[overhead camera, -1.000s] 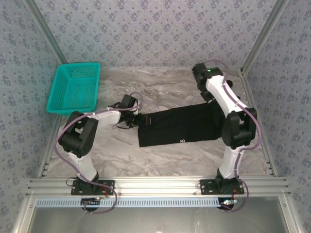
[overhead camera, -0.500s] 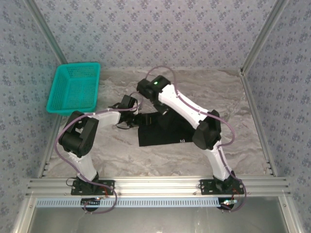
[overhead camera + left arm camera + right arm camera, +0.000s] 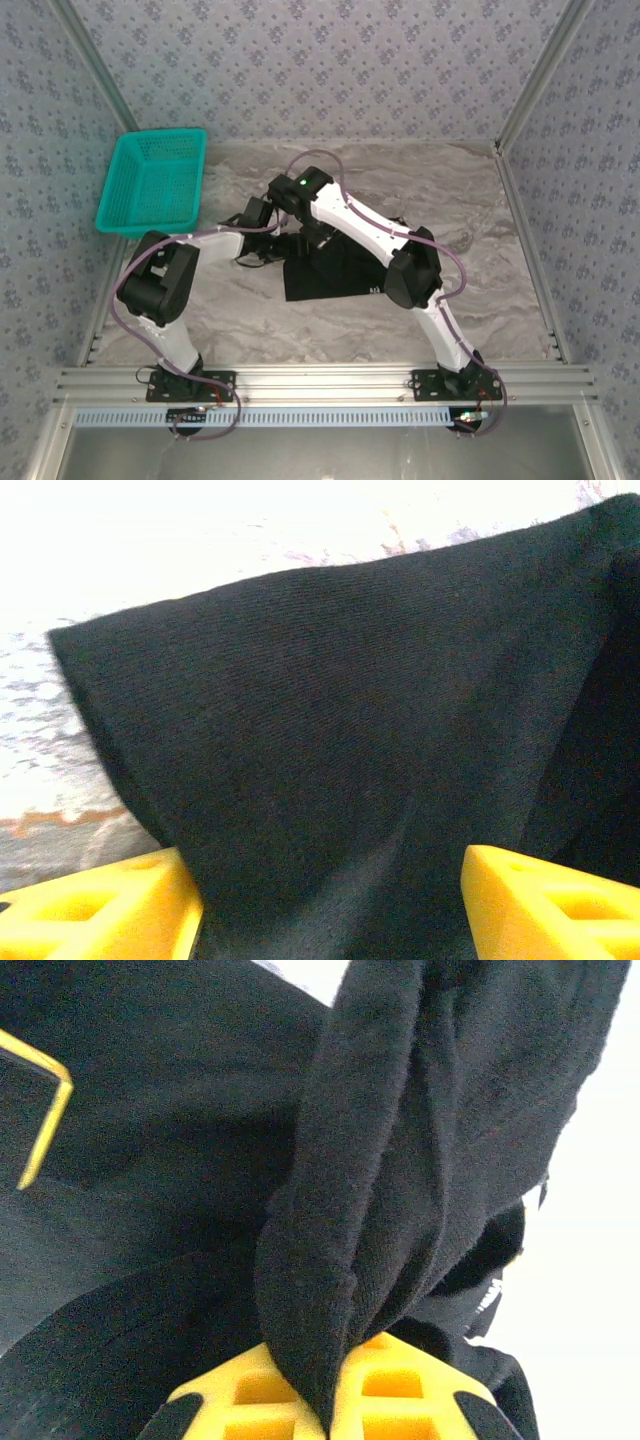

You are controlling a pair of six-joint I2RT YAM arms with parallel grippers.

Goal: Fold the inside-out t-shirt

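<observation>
Clamping a bunched t-shirt (image 3: 420, 1140) fold at the end nearest the basket (image 3: 118, 185), your right hand (image 3: 328, 1400) is gripping; left hand (image 3: 330, 900) is gaping apart. Folding is looking half done.

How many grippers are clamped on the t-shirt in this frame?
1. The right gripper is shut on a bunched fold of the t-shirt. The left gripper, beside it, stands open with cloth between its fingers.

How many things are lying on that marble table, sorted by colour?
Black: 1, the t-shirt
Teal: 1, the basket
Total: 2
</observation>
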